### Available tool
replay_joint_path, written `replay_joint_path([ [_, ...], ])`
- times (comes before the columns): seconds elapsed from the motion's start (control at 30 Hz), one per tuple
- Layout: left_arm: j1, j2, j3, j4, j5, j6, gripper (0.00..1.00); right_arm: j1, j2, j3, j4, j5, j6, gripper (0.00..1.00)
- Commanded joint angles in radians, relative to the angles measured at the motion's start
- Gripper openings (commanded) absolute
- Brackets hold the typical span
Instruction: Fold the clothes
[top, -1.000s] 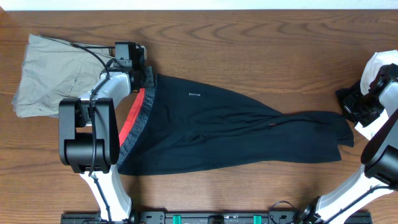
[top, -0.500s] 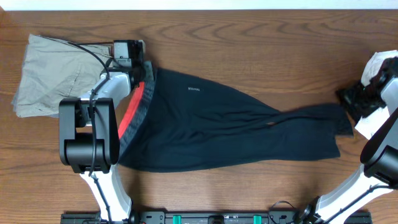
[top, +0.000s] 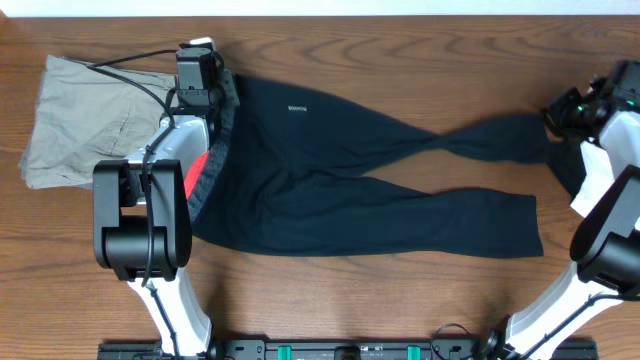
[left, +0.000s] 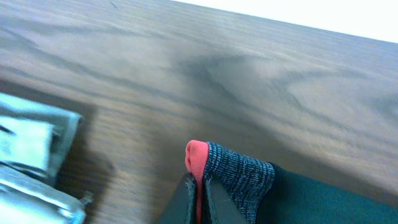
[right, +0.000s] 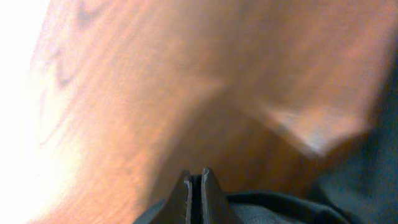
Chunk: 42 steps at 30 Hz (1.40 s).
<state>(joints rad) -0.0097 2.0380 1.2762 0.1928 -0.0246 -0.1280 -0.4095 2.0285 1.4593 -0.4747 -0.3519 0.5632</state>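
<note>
Right wrist view is blurred; only dark cloth is made out at the right tool (right: 195, 186), which is closed on a leg end of the leggings (top: 350, 190). The left tool (left: 199, 190) is pinched shut on the red-and-grey waistband (left: 239, 174). One pair of leggings is spread on the counter (top: 400, 60) between the two tools. One khaki garment (top: 80, 120), partly hidden by the left arm, is noted beside the left tool.

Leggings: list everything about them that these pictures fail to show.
Logo on the leggings: overhead, too small to read.
Waistband: overhead, partly hidden under the left arm.
Leg end in the right fingers: right wrist, blurred and cut off by the bottom edge.
</note>
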Motion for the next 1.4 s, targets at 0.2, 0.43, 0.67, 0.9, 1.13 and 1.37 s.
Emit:
replay_joint_path([
  [0.2, 0.016, -0.039, 0.021, 0.061, -0.098, -0.008, 0.06, 0.026, 0.013, 0.138, -0.048, -0.021, 0.018, 0.01],
  [0.43, 0.026, -0.097, 0.020, 0.048, -0.097, -0.008, 0.06, 0.024, 0.013, 0.228, -0.226, 0.029, -0.022, 0.02],
  [0.67, 0.026, -0.103, 0.020, -0.024, -0.097, -0.008, 0.06, 0.025, 0.014, 0.227, -0.481, 0.270, -0.023, 0.07],
  [0.9, 0.026, -0.103, 0.019, -0.055, -0.097, -0.008, 0.06, 0.025, 0.014, 0.192, -0.562, 0.307, -0.048, 0.58],
  [1.13, 0.026, -0.103, 0.019, -0.080, -0.097, -0.007, 0.07, 0.026, 0.014, 0.190, -0.518, 0.278, -0.048, 0.69],
  [1.37, 0.026, -0.103, 0.019, -0.084, -0.097, -0.007, 0.07, 0.024, 0.014, 0.187, -0.479, 0.261, -0.049, 0.62],
])
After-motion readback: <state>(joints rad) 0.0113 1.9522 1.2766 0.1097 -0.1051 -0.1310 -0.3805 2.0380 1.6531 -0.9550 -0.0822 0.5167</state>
